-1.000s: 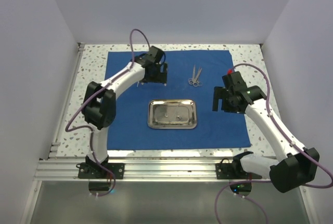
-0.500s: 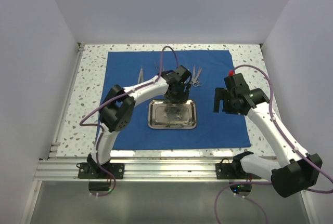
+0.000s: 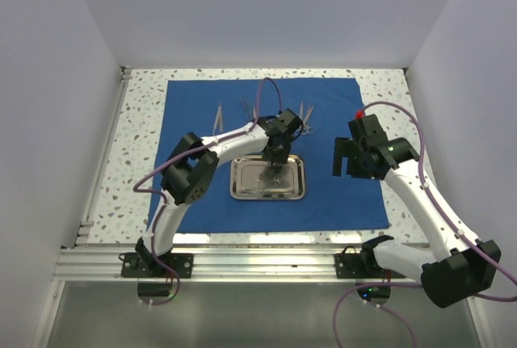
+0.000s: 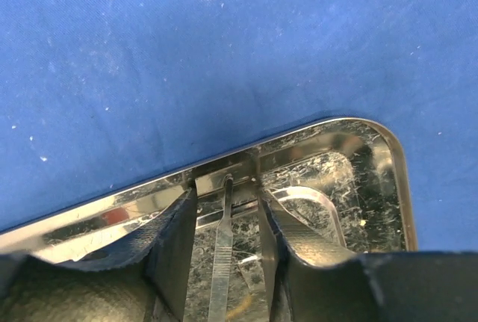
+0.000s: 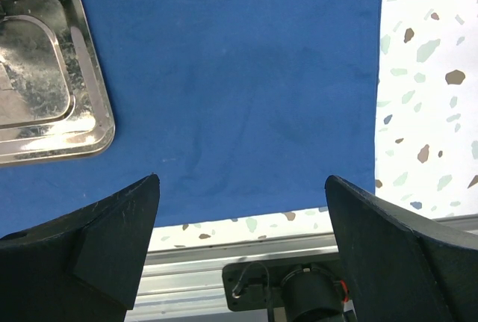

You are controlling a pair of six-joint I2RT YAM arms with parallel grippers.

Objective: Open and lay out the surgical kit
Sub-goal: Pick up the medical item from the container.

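Tray (image 3: pixel 267 197): centre of frame, on blue cloth (image 3: pixel 194 122); one slim tool (image 4: pixel 221 262) inside. Left fingers (image 4: pixel 175 251): newly arrived from cloth's upper left, slightly apart astride that tool; pickup likely next. Right fingers (image 5: pixel 97 240): wide apart, empty, right of frame.

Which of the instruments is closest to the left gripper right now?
The slender instrument lying in the steel tray, straddled by the open left gripper. The other instruments lie out on the blue cloth, beyond the tray's far edge.
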